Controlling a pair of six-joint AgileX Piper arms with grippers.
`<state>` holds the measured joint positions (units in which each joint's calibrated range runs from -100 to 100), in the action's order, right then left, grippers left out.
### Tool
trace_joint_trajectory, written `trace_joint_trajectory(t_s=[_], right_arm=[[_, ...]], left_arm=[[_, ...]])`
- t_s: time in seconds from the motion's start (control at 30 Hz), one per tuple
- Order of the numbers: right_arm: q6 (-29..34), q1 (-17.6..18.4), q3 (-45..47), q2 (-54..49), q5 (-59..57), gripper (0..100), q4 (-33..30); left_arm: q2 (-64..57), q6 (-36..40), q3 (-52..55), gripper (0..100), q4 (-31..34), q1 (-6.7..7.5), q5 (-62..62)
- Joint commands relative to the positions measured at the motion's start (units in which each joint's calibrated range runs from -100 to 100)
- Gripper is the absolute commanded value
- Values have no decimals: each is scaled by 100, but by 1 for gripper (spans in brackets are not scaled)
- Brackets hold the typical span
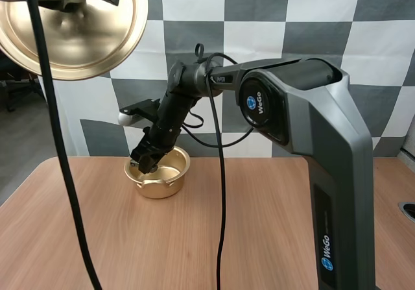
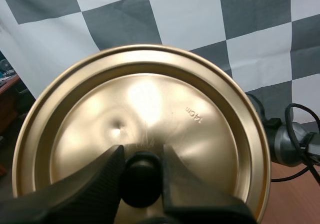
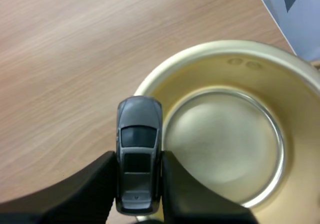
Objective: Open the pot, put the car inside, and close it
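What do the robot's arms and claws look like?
The right arm is chunky grey, with a round dark badge reading WeGo in white. It narrows to black links ending at the right claw. The left claw and right claw each have two black wedge-shaped fingers with a fine texture.

Light wood-grain table [image 1: 259, 238] spans the space ahead of my arms. Standing directly on it is one gold pot [image 1: 157, 187], upright, mouth open, far side, left of centre. Base sits flat on the wood.
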<state>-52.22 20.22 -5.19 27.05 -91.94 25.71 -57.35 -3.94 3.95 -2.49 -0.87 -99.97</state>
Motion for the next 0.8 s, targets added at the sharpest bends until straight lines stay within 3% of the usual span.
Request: trace_joint_trajectory(t_s=[0.0,0.33,0.77], right_arm=[[6,0,-23,20,194,0,-80],[267,0,-549,444,307,0,-705],[382,0,-1282,980,117,0,-903]], left_arm=[[-4,7,-3,0,0,-4,-3],[3,7,-3,0,-66,-4,-3],[3,7,-3,0,-66,-4,-3]])
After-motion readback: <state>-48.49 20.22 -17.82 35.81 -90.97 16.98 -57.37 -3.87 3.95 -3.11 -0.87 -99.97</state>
